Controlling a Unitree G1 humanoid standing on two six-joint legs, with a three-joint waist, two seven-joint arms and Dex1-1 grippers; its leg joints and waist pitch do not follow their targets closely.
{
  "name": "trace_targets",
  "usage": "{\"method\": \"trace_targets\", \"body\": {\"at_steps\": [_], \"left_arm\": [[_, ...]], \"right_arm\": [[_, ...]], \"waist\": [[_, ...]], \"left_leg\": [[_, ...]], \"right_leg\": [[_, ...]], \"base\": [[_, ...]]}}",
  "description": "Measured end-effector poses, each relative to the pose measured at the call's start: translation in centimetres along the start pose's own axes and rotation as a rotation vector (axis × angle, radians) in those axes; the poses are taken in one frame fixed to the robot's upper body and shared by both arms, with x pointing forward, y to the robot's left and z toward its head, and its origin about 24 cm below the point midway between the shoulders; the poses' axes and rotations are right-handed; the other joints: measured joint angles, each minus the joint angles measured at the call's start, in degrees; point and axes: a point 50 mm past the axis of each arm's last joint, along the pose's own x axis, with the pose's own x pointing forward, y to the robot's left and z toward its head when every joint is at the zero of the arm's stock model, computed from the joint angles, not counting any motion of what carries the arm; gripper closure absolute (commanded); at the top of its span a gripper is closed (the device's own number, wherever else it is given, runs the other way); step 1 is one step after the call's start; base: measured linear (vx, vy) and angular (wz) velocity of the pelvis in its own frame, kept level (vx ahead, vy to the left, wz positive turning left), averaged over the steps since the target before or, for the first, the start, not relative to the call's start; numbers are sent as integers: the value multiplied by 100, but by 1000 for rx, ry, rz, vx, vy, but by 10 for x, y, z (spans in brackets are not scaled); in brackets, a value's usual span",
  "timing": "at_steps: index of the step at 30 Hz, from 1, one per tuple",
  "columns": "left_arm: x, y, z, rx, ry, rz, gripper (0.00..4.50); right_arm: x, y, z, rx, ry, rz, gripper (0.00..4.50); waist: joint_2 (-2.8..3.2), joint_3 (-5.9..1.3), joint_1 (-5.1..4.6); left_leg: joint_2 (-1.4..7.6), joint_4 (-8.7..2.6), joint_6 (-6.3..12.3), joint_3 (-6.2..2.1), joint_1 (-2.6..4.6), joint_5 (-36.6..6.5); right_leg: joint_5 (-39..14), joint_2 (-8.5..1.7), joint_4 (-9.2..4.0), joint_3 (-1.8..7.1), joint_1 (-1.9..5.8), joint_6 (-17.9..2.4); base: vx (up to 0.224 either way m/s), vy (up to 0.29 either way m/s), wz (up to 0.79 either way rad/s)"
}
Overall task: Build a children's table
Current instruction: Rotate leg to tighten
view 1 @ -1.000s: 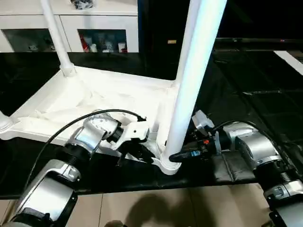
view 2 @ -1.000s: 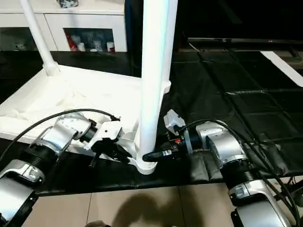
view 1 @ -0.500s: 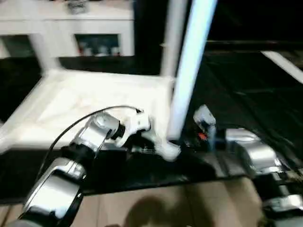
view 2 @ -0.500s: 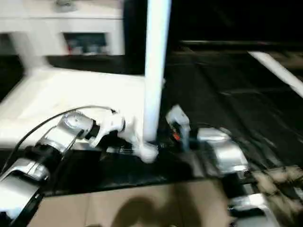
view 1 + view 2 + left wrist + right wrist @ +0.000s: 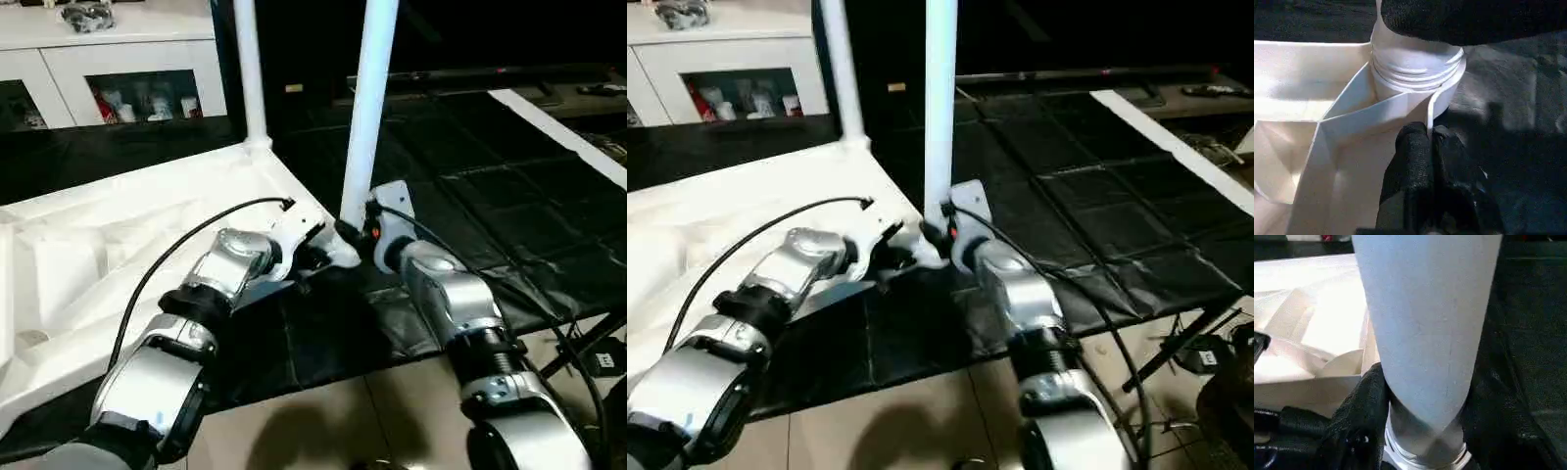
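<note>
Gripping the near leg (image 5: 367, 117) low at its base, the right claw (image 5: 355, 238) has a finger (image 5: 1364, 401) on each side of the tube just above the threaded collar. The left claw (image 5: 1427, 147), closed, pinches a thin rib of the tabletop (image 5: 118, 235) beside the corner socket (image 5: 1418, 73). The tabletop lies underside-up on the black bench (image 5: 470, 186). Hollow plastic likely handles light, stiff and smooth; holds near the socket suit it best.

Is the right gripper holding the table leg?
Yes, in the right wrist view the right gripper's black fingers sit on both sides of the white leg just above its threaded end.
</note>
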Motion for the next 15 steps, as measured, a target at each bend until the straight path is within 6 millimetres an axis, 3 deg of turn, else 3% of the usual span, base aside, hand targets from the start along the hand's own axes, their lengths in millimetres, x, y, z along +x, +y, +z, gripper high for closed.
{"method": "trace_targets", "body": {"at_steps": [6,9,13,15], "left_arm": [[2,-5,5,17,-27,-50,450],[-1,-4,3,40,-28,-72,450],[-8,-2,-4,76,-24,-126,450],[-12,-3,-7,102,-32,-186,450]], "right_arm": [[-5,-6,-3,4,-16,22,135],[-12,-10,-7,-10,-25,83,101],[-23,-17,-13,-53,-11,193,87],[-32,-25,-18,-87,16,253,54]], "waist": [[4,1,153],[6,2,177],[8,4,216],[8,4,262]], "left_leg": [[4,-60,19,5,-3,13],[5,-57,20,7,-2,13],[6,-54,11,9,10,8],[7,-53,-5,9,14,1]], "right_leg": [[1,11,1,-3,-32,-16],[1,9,1,-1,-38,-17],[2,7,2,1,-15,-18],[3,7,2,1,-12,-18]], "base": [[0,0,0],[0,0,0],[0,0,0],[0,0,0]]}}
